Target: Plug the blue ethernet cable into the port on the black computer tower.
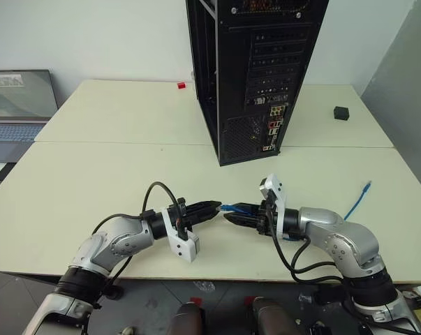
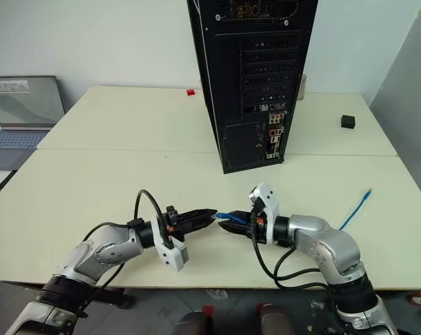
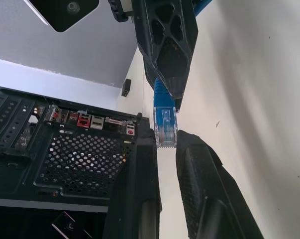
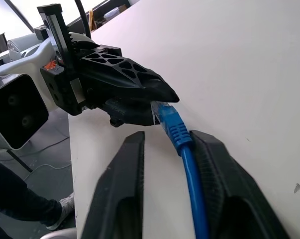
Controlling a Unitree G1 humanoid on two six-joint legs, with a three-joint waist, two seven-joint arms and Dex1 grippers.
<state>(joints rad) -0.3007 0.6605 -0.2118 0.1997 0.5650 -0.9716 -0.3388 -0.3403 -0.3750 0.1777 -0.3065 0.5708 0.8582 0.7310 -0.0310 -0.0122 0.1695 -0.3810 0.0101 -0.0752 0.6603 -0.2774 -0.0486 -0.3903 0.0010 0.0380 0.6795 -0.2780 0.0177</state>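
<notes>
The blue ethernet cable [image 4: 189, 174] runs between my two grippers above the table, in front of the tower. Its clear plug [image 3: 165, 128] is pinched in the tips of my left gripper [image 1: 218, 206], which is shut on it. Facing it, my right gripper [image 1: 228, 218] straddles the blue boot behind the plug. Its fingers [image 4: 224, 189] stand a little apart, with the cord against one of them. The cable's far end [image 1: 366, 187] lies on the table to the right. The black computer tower [image 1: 259, 70] stands upright behind. I cannot single out the port among its small coloured connectors [image 1: 273, 127].
A laptop [image 1: 18, 105] sits open at the far left. A small red piece [image 1: 181, 85] lies behind the tower and a small black cube [image 1: 341, 112] to its right. A grey panel [image 1: 412, 84] bounds the right side.
</notes>
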